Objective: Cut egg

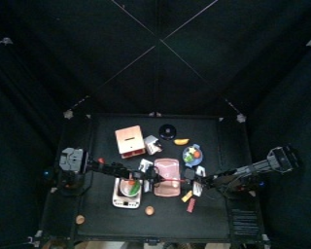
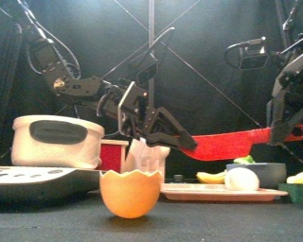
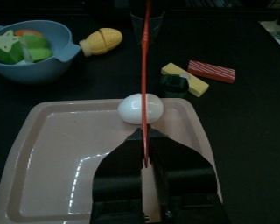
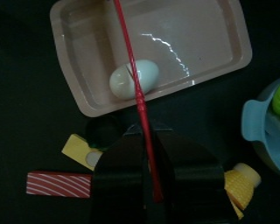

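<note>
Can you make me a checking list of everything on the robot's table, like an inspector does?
surface: black table, no spills seen.
job's things: white egg, whole, lying in the pink tray; red knife up in the air over the tray.
clutter: blue bowl of green pieces, yellow toy food, red striped piece, orange eggshell cup, white appliance.
grippers: left gripper hangs over the tray, right gripper just beside it; each wrist view shows a thin red edge crossing the egg.
cables: dark cables along the arms.
surroundings: black curtains; no person seen.
</note>
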### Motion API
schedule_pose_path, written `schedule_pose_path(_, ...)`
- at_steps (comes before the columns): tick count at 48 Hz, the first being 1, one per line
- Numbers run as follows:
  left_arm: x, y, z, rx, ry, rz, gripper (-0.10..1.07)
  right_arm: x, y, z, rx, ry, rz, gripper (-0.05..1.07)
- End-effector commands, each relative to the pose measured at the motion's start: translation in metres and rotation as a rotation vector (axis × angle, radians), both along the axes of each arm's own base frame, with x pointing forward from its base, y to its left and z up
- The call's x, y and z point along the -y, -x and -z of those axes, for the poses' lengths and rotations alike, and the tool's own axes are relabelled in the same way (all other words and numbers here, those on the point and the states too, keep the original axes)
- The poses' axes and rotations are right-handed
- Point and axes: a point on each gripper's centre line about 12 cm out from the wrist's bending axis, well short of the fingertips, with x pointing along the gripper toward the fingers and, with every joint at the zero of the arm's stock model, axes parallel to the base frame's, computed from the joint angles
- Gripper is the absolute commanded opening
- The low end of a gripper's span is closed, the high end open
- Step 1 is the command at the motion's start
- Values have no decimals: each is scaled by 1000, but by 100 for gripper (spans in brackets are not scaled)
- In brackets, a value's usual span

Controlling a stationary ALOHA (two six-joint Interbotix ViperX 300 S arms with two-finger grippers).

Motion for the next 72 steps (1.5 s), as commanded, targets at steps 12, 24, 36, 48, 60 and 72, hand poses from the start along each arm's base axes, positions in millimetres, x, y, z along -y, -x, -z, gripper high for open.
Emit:
schedule_pose_path(12,2,-9,-7,23,1,5,38,5,2,5,-28,-1,35,33)
schedule_pose_path(24,6,-9,-3,14,4,12,38,6,1,16,-76,10,40,33)
schedule_pose_path(36,6,-8,-4,15,4,12,38,5,0,17,-79,10,39,33)
schedule_pose_path(48,7,-6,-18,43,1,16,38,5,-2,5,-52,15,46,33)
schedule_pose_path(60,8,-5,-12,27,3,17,38,4,1,7,-60,2,51,33)
schedule_pose_path(72,12,-4,-9,15,4,26,38,0,3,11,-74,-14,50,33)
